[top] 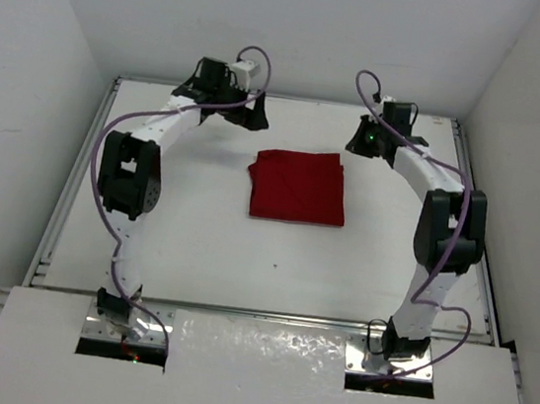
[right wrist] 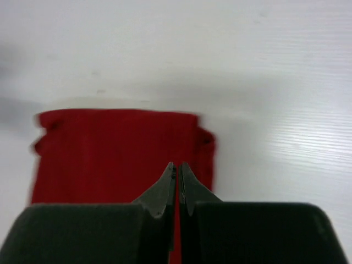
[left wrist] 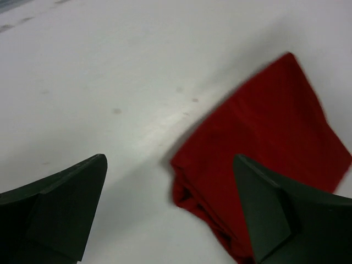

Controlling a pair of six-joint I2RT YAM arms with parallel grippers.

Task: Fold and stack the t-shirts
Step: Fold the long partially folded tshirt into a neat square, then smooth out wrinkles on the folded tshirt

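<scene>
Seen from above, the dark red t-shirt [top: 297, 186] lies folded into a compact, roughly square packet on the white counter [top: 195, 242], a little toward 12 o'clock from its middle. The left end effector [top: 252, 112] hovers near the packet's 11 o'clock corner with its fingers spread wide and nothing between them. The right end effector [top: 360, 142] sits off the 1 o'clock corner with its fingers pressed tightly together, and no cloth appears pinched in them. The fold looks essentially finished, so the step in hand is most likely clearing the arms away or a last tidy-up. To do that well, each end effector should rise straight up before swinging back toward 6 o'clock, so that no fingertip drags an edge and pulls the layers open. The left wrist view shows loose, bunched layers at the corner nearest that arm. If any tidying is done, a gentle flat press there would serve better than a fresh pinch, which could lift the top layer. By count there is one t-shirt, one counter, two arms and two end effectors. With no second garment in view, stacking probably means simply leaving this packet where it lies.
</scene>
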